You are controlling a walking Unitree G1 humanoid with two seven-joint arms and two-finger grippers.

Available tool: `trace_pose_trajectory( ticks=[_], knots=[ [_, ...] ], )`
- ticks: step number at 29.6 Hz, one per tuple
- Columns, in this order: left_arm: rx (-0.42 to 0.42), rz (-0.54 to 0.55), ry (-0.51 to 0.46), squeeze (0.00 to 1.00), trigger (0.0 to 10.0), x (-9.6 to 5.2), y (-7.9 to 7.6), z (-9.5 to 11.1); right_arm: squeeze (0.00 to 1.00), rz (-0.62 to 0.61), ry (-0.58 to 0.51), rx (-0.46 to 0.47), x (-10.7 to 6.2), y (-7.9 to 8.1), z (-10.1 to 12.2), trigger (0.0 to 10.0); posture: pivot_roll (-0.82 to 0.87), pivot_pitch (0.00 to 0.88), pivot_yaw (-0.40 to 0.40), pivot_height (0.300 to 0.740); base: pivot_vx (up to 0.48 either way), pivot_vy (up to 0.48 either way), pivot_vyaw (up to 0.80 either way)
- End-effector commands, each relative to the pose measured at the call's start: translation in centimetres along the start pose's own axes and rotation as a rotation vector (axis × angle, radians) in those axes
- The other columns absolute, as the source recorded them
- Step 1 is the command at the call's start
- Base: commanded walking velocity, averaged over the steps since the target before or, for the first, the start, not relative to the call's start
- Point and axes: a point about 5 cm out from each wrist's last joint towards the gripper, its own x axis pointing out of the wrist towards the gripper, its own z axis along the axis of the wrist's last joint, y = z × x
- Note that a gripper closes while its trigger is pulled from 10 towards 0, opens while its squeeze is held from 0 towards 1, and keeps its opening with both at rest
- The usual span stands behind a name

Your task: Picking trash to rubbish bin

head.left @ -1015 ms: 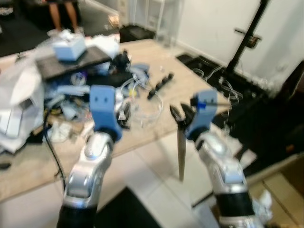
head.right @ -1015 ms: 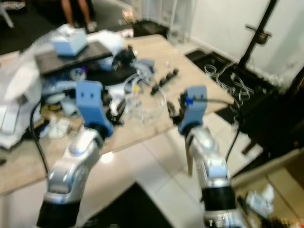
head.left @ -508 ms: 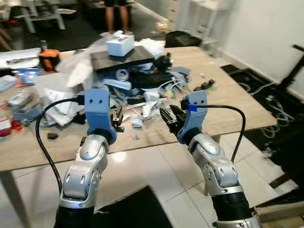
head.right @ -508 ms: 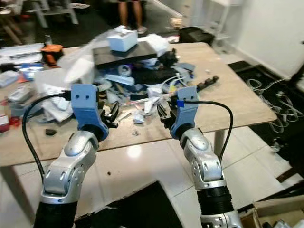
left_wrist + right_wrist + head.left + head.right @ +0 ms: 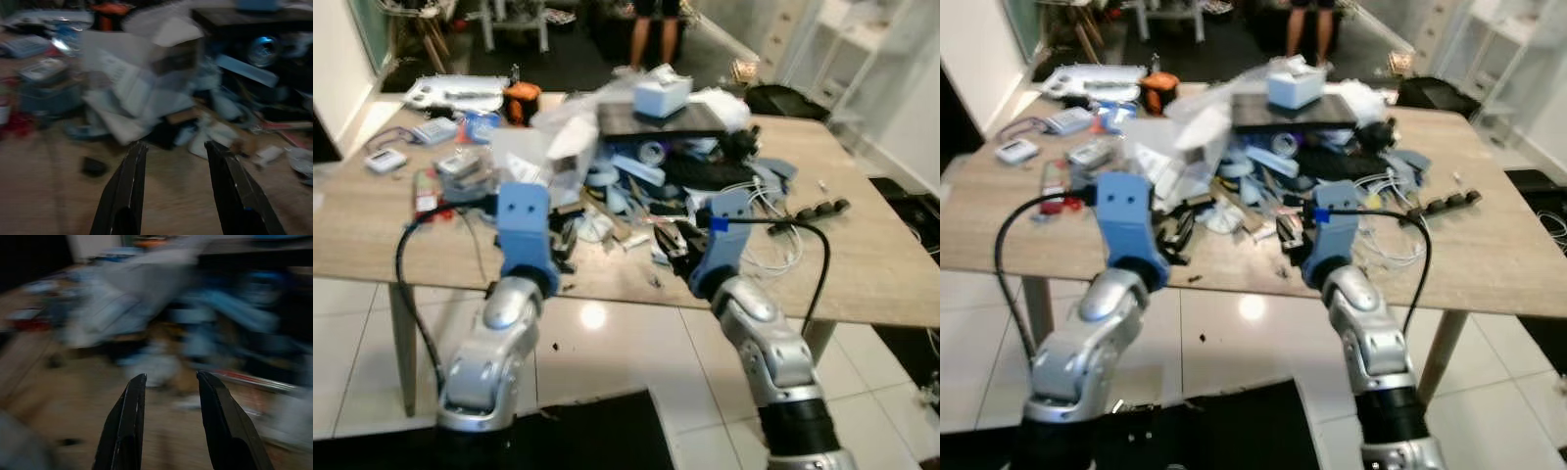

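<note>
Facing a wooden table [image 5: 372, 245], the robot holds two grippers up at its near edge: the left gripper [image 5: 173, 196] and the right gripper [image 5: 166, 426], each with its two black fingers spread and nothing between them. One heap of trash [image 5: 636, 191] covers the table's middle: white paper, blue scraps, a dark flat board [image 5: 1298, 111] with one pale box [image 5: 1295, 88] on top, and a tangle of white cable [image 5: 773, 250] to the right. One orange object [image 5: 1158, 93] stands at the far left part of the table, and a few small devices [image 5: 1016, 149] lie near the left end. One black power strip [image 5: 1442, 205] lies toward the right edge. A person's two legs [image 5: 1307, 22] stand beyond the table.

The left wrist view adds one small black piece [image 5: 94, 167] on bare wood just ahead of the fingers, apart from the heap. The right wrist view is blurred; pale and blue litter [image 5: 161, 364] lies ahead of the fingers.
</note>
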Motion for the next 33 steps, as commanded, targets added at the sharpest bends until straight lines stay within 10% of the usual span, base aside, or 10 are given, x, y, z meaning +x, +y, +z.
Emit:
trace_pose_trajectory(
  ticks=[1, 33],
  knots=[
    [-0.002, -0.012, 0.017, 0.00, 10.0, -0.1, -0.4, -0.2, 0.00, -0.014, 0.027, 0.008, -0.4, -0.5, -0.6, 10.0, 0.04, 0.057, -0.077, 0.740, 0.000, 0.000, 0.80],
    [0.026, -0.066, 0.083, 0.00, 10.0, 0.1, -1.0, -1.0, 0.00, -0.123, 0.090, 0.043, -1.4, -1.7, -1.5, 10.0, 0.01, 0.112, -0.058, 0.740, 0.000, 0.105, 0.15]
  ],
)
